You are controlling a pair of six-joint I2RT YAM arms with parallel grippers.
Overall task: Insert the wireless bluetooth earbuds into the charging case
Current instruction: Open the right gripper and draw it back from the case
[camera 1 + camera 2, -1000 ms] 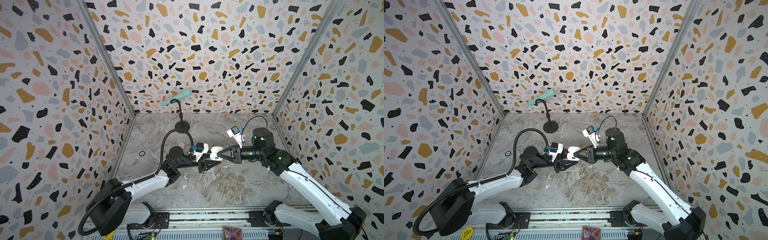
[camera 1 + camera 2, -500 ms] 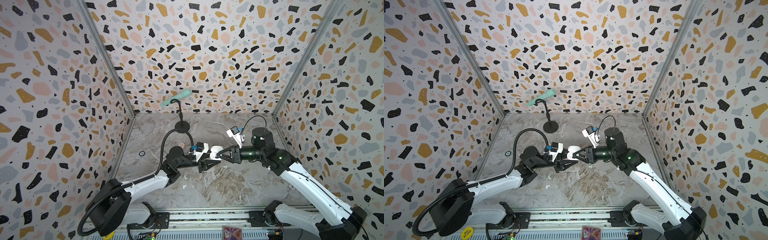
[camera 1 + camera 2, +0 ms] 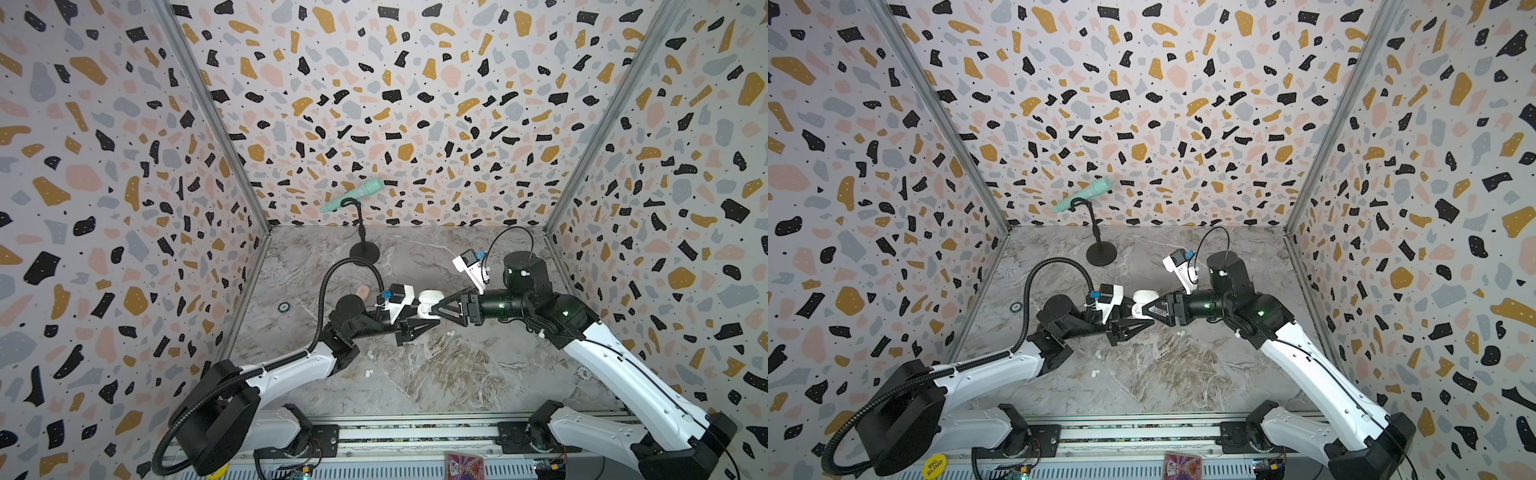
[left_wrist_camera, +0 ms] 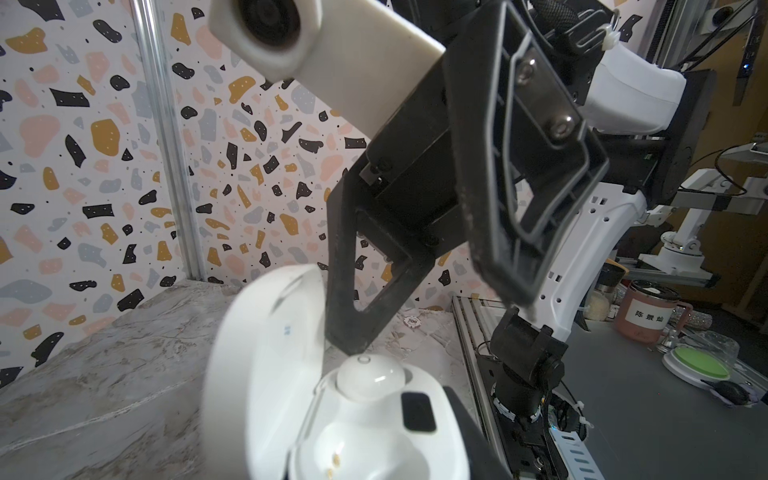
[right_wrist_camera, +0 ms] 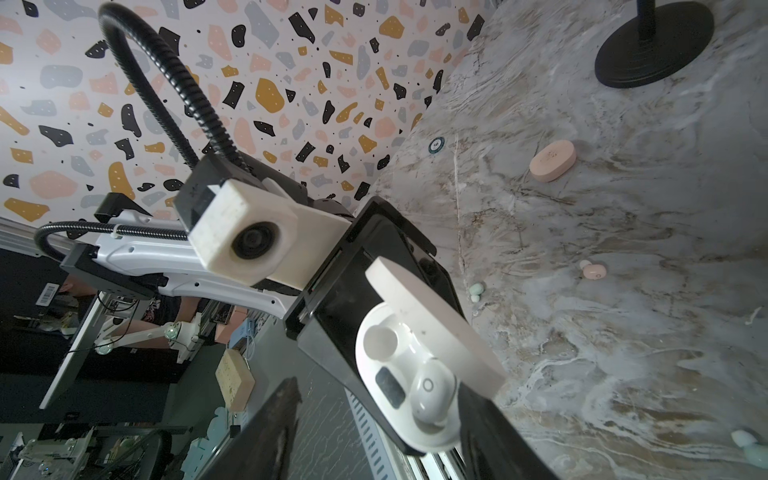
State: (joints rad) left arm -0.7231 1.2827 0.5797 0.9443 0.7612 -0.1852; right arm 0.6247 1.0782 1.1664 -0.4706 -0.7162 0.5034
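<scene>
White plastic first: one white earbud sits in a well of the charging case, rounded back facing out. Both wrist views show the well beside it empty. The lid stands swung open. You have the case raised off the bench, near its middle, in the left pincer, whose jaws are clamped on the case's base. Your right pincer meets it from the opposite side with its jaws spread apart, gripping nothing. In the left wrist view one of its fingers comes down right at the top of the seated bud, and you cannot tell whether it touches.

Further out, loose buds lie on the marble-patterned bench. A pink earbud and a mint earbud lie near the raised case, and a second mint earbud shows at the edge of the right wrist view. In both top views you can pick out small pale buds on the bench just in front of the left arm, too tiny to tell their colour. A closed pink case lies flat behind the left arm, near a poker chip. At the back of the bench a mint microphone rests tilted on a black stand.
</scene>
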